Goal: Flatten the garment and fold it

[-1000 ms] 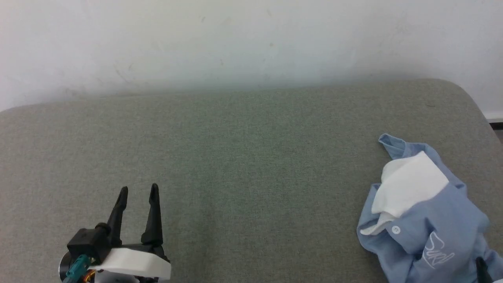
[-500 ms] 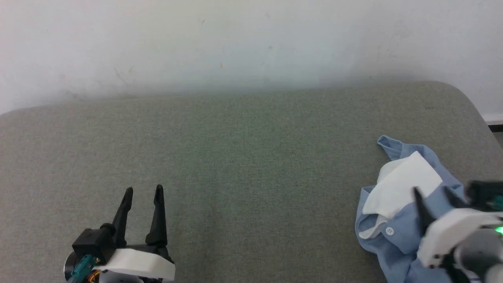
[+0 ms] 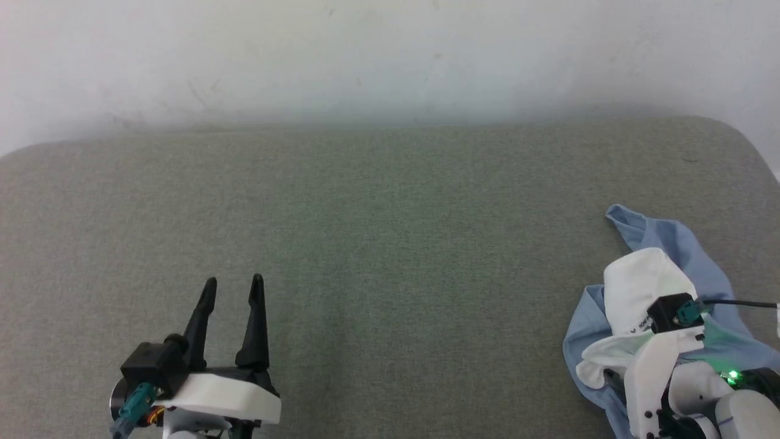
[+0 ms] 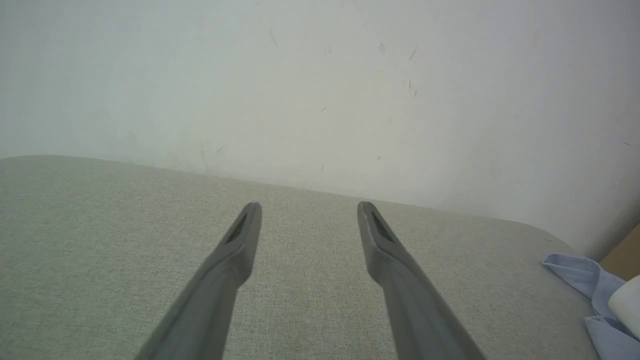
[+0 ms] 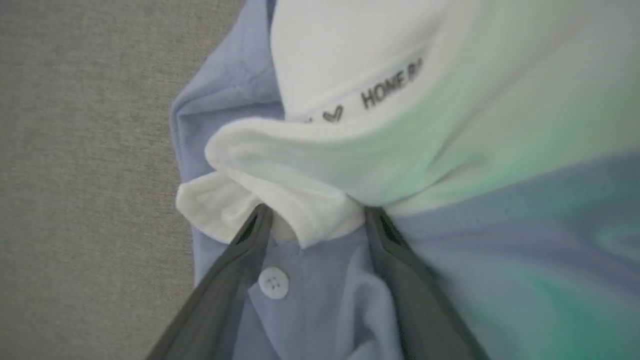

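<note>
The garment (image 3: 688,244), a light blue shirt with a white collar, lies crumpled at the right end of a grey-green cushion. My right arm's white wrist housing (image 3: 655,366) hangs over it, fingers pointing down. In the right wrist view my right gripper (image 5: 317,210) is open. Its tips rest on the fabric either side of the rolled white collar (image 5: 280,165), with the white button (image 5: 273,283) between the fingers. My left gripper (image 3: 233,280) stands open and empty at the lower left, far from the shirt. The left gripper (image 4: 309,205) also sees a blue edge of the garment (image 4: 580,272).
The grey-green cushion (image 3: 390,231) stretches wide and bare between the two arms. A white wall (image 3: 390,55) stands right behind it. The cushion's rounded right corner (image 3: 752,146) lies close beyond the shirt.
My right arm has come in from the lower right over the shirt, and its gripper has opened over the collar. The collar has bunched up. The camera has shifted a little; the left gripper stays put.
</note>
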You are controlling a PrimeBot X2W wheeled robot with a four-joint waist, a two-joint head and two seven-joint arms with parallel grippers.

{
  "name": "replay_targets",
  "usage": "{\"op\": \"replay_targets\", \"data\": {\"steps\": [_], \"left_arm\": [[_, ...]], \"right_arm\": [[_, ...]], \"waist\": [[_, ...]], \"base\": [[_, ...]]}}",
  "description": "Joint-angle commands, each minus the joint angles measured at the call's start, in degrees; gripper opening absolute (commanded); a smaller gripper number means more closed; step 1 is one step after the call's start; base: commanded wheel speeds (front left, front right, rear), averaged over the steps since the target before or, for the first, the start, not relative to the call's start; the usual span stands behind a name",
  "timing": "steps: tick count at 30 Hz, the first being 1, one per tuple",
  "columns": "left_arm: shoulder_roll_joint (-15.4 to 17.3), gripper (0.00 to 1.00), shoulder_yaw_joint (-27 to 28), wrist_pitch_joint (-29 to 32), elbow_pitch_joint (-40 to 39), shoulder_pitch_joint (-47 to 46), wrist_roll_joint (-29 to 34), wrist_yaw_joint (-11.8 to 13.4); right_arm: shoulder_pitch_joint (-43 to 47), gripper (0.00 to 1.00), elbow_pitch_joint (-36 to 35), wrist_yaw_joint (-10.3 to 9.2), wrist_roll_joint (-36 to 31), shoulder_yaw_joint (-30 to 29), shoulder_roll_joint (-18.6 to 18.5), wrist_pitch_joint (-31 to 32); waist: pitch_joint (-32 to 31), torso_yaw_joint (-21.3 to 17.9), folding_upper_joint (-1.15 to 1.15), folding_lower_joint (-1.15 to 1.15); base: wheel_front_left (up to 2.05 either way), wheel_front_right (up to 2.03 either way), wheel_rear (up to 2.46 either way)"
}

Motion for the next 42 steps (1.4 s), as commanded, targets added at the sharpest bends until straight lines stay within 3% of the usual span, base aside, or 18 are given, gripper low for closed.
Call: {"op": "replay_targets", "data": {"steps": [1, 2, 3, 6, 11, 17, 21, 27, 28, 29, 30, 36, 42], "left_arm": [[-0.2, 1.00, 0.0, -0.3, 0.1, -1.0, 0.5, -0.4], [-0.2, 1.00, 0.1, -0.3, 0.2, -1.0, 0.5, -0.5], [-0.2, 1.00, 0.1, -0.3, 0.2, -1.1, 0.5, -0.5], [-0.3, 1.00, 0.3, -0.3, 0.5, -1.1, 0.6, -0.6], [-0.3, 1.00, 0.5, -0.3, 0.7, -1.1, 1.0, -0.7], [-0.4, 1.00, 0.2, -0.3, 1.0, -1.3, 1.6, -0.8], [-0.4, 1.00, -0.1, -0.3, 1.2, -1.6, 1.8, -1.0], [-0.5, 1.00, -0.3, -0.3, 1.5, -1.8, 1.6, -0.9], [-0.5, 1.00, -0.3, -0.3, 1.6, -1.8, 1.5, -0.9], [-0.5, 1.00, -0.2, -0.3, 1.6, -1.8, 1.4, -0.9], [-0.5, 1.00, -0.1, -0.3, 1.8, -1.7, 1.3, -0.8], [-0.6, 1.00, 0.2, -0.3, 2.2, -0.8, 1.1, -0.5], [-0.6, 1.00, 0.4, -0.3, 3.1, 0.1, 1.5, -0.4]], "right_arm": [[-0.4, 0.96, 3.2, -0.05, 0.2, 0.4, 0.2, 0.8], [-0.7, 0.45, 4.6, -0.05, 0.7, 0.4, 0.5, 0.8], [-0.9, 0.00, 5.8, -0.05, 1.2, 0.5, 0.8, 0.9], [-2.4, 0.00, 7.8, -0.05, 2.5, 1.7, 1.2, -0.4], [-6.2, 0.00, 7.7, -0.05, 2.5, 3.4, 2.0, -8.7], [-13.9, 0.00, 8.3, -0.05, 3.2, 7.7, 6.9, -22.4], [-17.2, 0.00, 8.9, -0.05, 6.1, 16.9, 8.8, -27.1], [-15.9, 0.00, 11.2, -0.05, 12.4, 34.0, 9.2, -28.7], [-15.3, 0.19, 11.9, -0.05, 13.3, 36.4, 9.2, -28.8], [-14.7, 0.53, 12.7, -0.05, 14.0, 38.3, 9.3, -28.9], [-14.3, 1.00, 13.2, -0.05, 14.4, 39.7, 9.3, -29.6], [-12.8, 1.00, 11.6, -0.05, 14.0, 38.1, 9.1, -41.2], [-7.5, 1.00, 4.3, -0.05, 9.1, 27.6, 7.5, -49.5]], "waist": [[0.4, 0.5, 0.00, 0.00], [0.5, 0.6, 0.00, 0.00], [0.5, 0.6, 0.00, 0.00], [0.4, 0.8, 0.00, 0.00], [-0.2, 0.7, 0.00, 0.00], [-0.9, 0.9, 0.00, 0.00], [-1.0, 1.8, 0.00, 0.00], [-0.6, 3.4, 0.00, 0.00], [-0.5, 3.6, 0.00, 0.00], [-0.5, 3.7, 0.00, 0.00], [-0.4, 3.8, 0.00, 0.00], [-0.9, 3.2, 0.00, 0.00], [-2.9, 1.6, 0.00, 0.00]], "base": [[0.00, 0.00, 0.00], [0.00, 0.00, 0.00], [0.00, 0.00, 0.00], [0.00, 0.00, 0.00], [0.00, 0.00, 0.00], [0.00, 0.00, 0.00], [0.00, 0.00, 0.00], [0.00, 0.00, 0.00], [0.00, 0.00, 0.00], [0.00, 0.00, 0.00], [0.00, 0.00, 0.00], [0.00, 0.00, 0.00], [0.00, 0.00, 0.00]]}}
